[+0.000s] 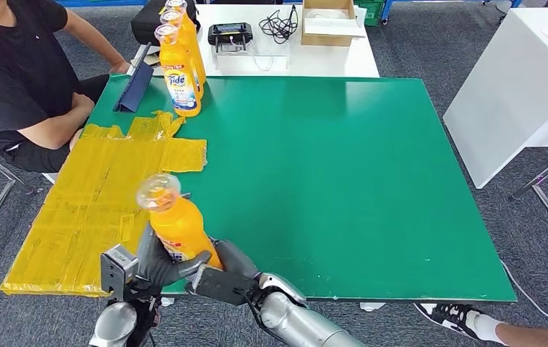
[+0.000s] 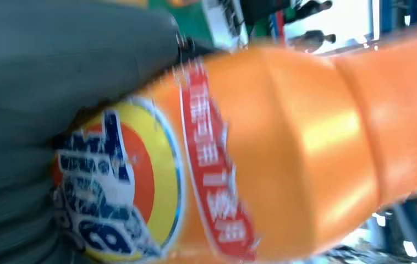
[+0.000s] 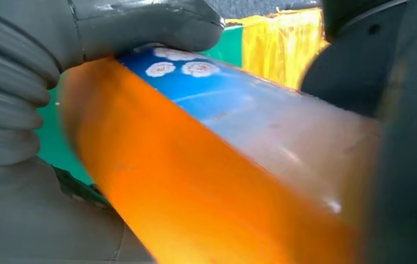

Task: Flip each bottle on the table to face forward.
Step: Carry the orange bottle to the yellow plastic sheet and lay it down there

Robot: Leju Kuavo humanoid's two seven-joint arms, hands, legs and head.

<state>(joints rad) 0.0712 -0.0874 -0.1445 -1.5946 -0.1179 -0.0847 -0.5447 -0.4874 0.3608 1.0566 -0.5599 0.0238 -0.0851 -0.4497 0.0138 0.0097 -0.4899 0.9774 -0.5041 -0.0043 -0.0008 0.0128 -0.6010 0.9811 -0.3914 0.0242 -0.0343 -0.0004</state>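
Observation:
An orange Tide detergent bottle with a clear cap is tilted above the front left edge of the green table. My left hand wraps dark fingers around its lower body. My right hand grips the base from the right. In the left wrist view the bottle shows its round Tide logo beside my left hand. Seen from the right wrist, the bottle shows a blue back label under the thumb of my right hand. Three more orange bottles stand in a row at the back left.
A yellow taped sheet covers the table's left side. A person in black sits at the left edge, next to a dark blue folder. White tables stand behind and to the right. A shoe shows at the front right.

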